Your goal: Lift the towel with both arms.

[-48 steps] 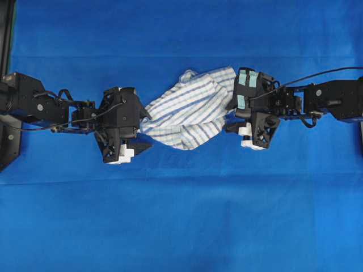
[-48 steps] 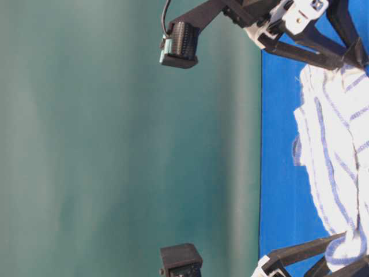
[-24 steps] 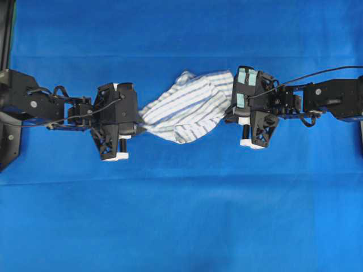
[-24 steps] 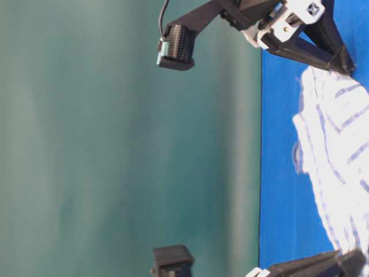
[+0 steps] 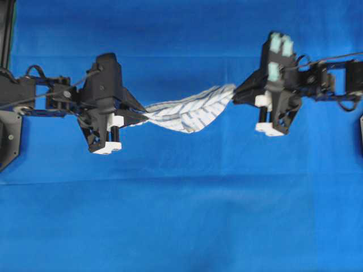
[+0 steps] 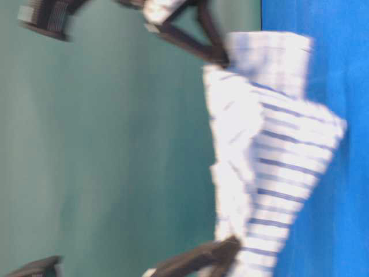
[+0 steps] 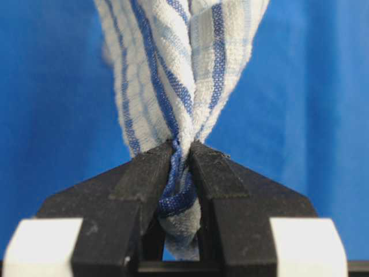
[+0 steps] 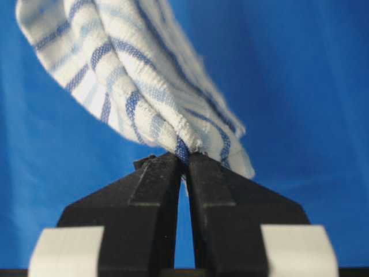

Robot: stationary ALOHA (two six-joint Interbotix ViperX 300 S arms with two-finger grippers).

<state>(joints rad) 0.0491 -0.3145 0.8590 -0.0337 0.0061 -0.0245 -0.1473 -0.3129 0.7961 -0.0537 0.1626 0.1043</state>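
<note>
The white towel [image 5: 187, 112] with thin blue stripes hangs stretched in the air between my two grippers, sagging in the middle above the blue cloth. My left gripper [image 5: 142, 116] is shut on the towel's left end; in the left wrist view a bunched corner of the towel [image 7: 184, 86] is pinched between the black fingers [image 7: 144, 184] of that gripper [image 7: 183, 151]. My right gripper [image 5: 237, 93] is shut on the towel's right end; in the right wrist view the towel [image 8: 132, 81] fans out from its tips [image 8: 185, 157]. In the table-level view the towel [image 6: 271, 173] hangs clear of the surface.
A plain blue cloth [image 5: 181, 215] covers the whole table under the towel. A green wall [image 6: 115, 150] fills the left of the table-level view. A dark post [image 5: 5, 28] stands at the table's far left edge.
Both grippers closed on the towel's ends, then rose. The towel went from crumpled on the cloth to stretched and hanging in the air.
</note>
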